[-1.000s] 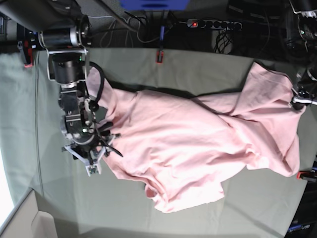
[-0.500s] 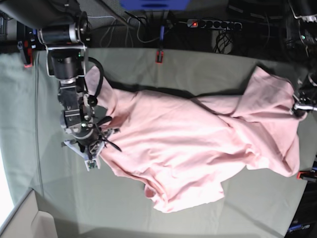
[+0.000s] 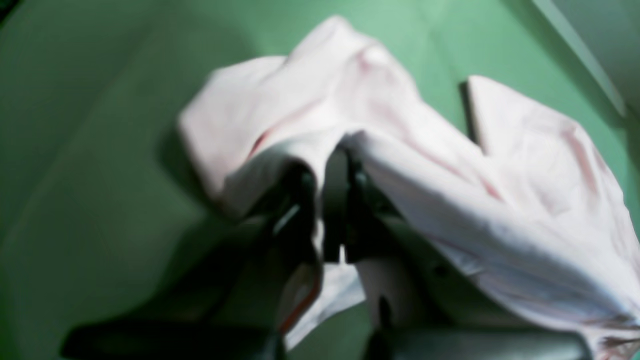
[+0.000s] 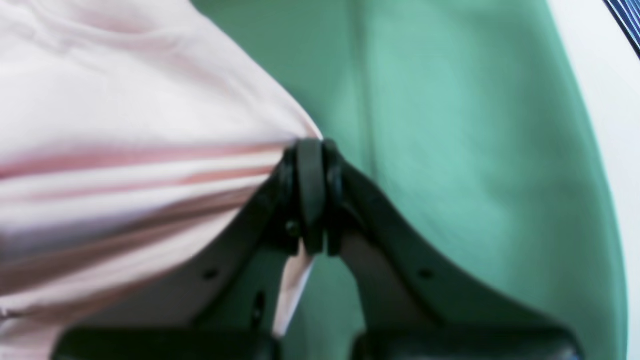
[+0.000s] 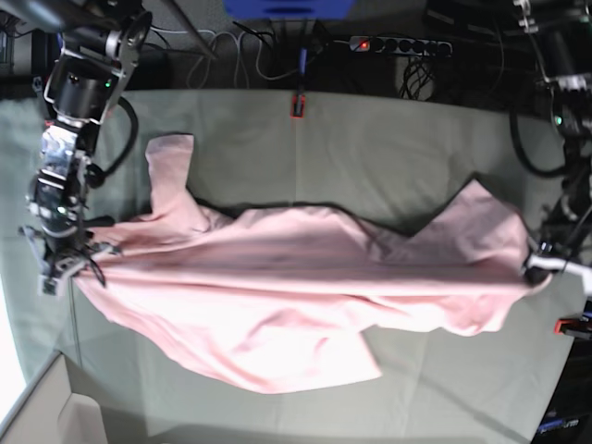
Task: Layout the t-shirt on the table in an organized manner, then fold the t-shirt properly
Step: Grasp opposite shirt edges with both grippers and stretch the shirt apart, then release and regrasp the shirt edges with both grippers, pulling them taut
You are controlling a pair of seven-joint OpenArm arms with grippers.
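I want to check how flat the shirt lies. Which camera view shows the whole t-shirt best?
The base view: it shows the whole t-shirt stretched across the table between the right gripper and the left gripper. Each wrist view is blurred and shows only a bunched piece of pink fabric pinched in its gripper.

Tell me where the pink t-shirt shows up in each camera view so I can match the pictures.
Base: the t-shirt stretches across the middle, between both arms.
Left wrist: it fills the centre and right, bunched at the left gripper.
Right wrist: it fills the left half, pinched by the right gripper.
Shared landmark: the green table under the shirt.
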